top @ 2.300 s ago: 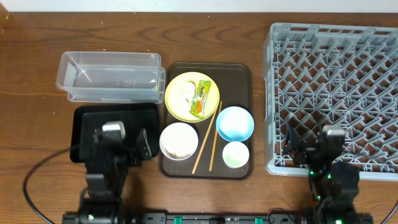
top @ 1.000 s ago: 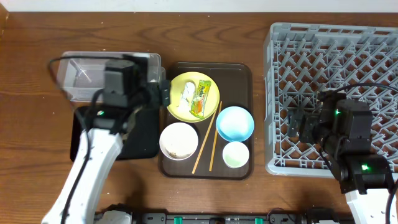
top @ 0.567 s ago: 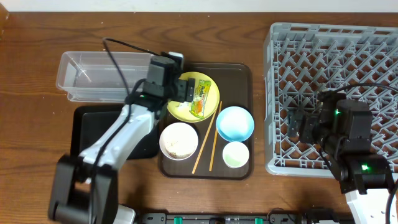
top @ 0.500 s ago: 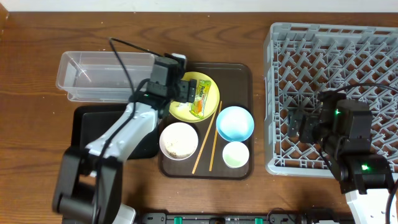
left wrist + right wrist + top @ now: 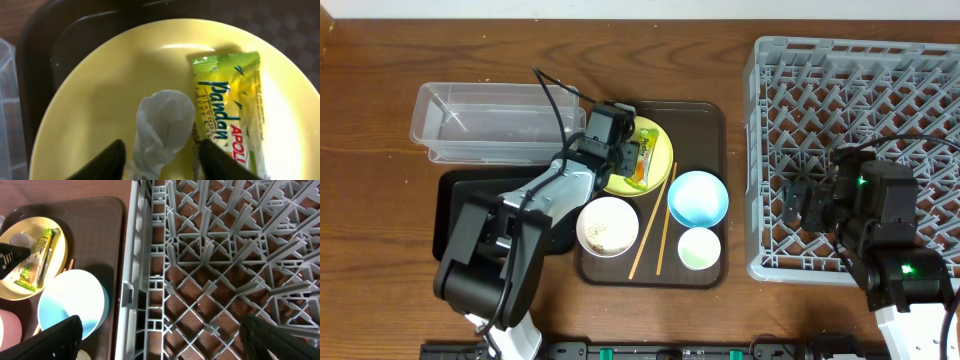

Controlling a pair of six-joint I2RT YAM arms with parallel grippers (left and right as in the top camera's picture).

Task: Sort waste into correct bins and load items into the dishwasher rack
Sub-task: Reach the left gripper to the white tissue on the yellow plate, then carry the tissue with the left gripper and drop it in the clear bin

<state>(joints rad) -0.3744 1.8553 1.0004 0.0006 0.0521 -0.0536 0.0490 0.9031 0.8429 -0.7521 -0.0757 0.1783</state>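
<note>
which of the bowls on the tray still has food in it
The white bowl at the near left of the brown tray: its bottom holds speckled beige residue, seemingly rice, while the light blue bowl and small pale cup look clean.

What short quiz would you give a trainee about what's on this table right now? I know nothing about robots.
1. True or false: the snack wrapper lies on the yellow plate.
2. The left gripper has a finger on either side of: A the white tissue, B the small cup, C the clear tub.
3. What lies between the white bowl and the blue bowl?
Key: 1 true; 2 A; 3 the chopsticks.
</note>
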